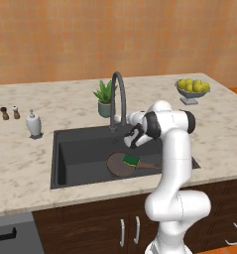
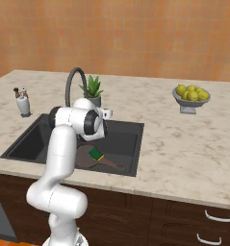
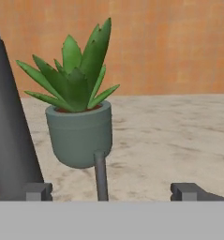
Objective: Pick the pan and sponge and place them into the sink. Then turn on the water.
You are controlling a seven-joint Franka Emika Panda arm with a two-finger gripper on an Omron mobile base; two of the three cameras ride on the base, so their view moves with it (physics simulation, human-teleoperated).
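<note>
The dark brown pan [image 1: 119,166] [image 2: 86,157] lies on the floor of the dark grey sink [image 1: 80,163] [image 2: 128,139], handle pointing right. The green and yellow sponge [image 1: 131,159] [image 2: 96,153] rests on the pan. My gripper [image 1: 121,119] [image 2: 108,113] [image 3: 113,191] hovers at the back rim of the sink beside the base of the gooseneck faucet [image 1: 121,94] [image 2: 70,84] [image 3: 8,140]. It is open, and the faucet's thin lever [image 3: 100,176] stands between its fingertips [image 3: 38,191] without touching them. No water is in view at the spout.
A potted plant [image 1: 106,99] [image 2: 92,89] [image 3: 80,131] stands just behind the faucet. A white soap dispenser [image 1: 33,124] [image 2: 23,104] and two shakers [image 1: 10,113] are left of the sink. A bowl of lemons [image 1: 192,89] [image 2: 191,98] sits far right.
</note>
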